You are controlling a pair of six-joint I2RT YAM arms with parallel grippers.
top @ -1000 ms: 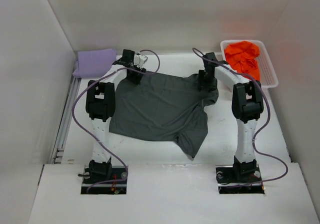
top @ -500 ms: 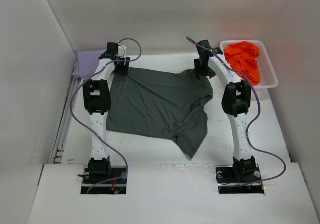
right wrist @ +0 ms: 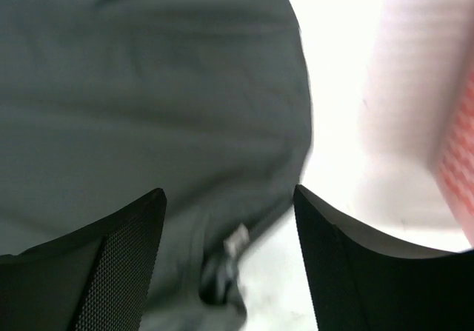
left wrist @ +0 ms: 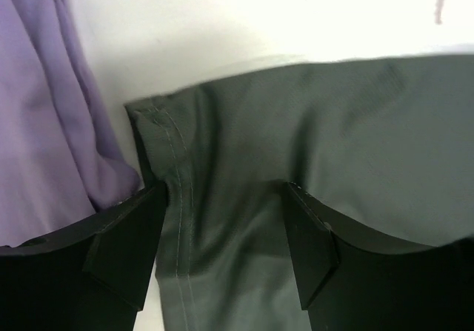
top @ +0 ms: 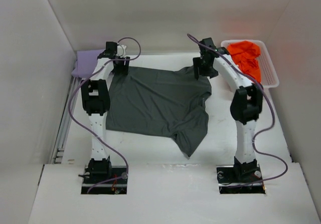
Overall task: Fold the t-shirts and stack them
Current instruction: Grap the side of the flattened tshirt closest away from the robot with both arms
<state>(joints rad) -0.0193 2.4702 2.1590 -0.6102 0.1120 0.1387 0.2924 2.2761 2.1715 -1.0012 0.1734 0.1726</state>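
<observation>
1. Dark grey t-shirt (top: 158, 103) lies spread on the tabletop (top: 223, 134) between the two arms. Mostly flat; the near-right part is rumpled, with a flap pointing toward the bases.
2. Left end effector (left wrist: 226, 190) sits at the shirt's far-left corner. Fingers are spread, with the stitched hem running between them. Wrist view shows cloth under the gap, nothing pinched.
3. Right end effector (right wrist: 229, 194) is over the shirt's far-right corner. Fingers are spread wide with grey cloth below and between them, gripping nothing.
4. Lavender t-shirt (top: 85, 63) is folded at the far-left corner of the tabletop, just beside the left end effector. Can't tell whether it touches the grey one.
5. Orange t-shirt (top: 246, 56) is crumpled inside the white mesh basket (top: 271, 76) at far right, close to the right arm's wrist.
</observation>
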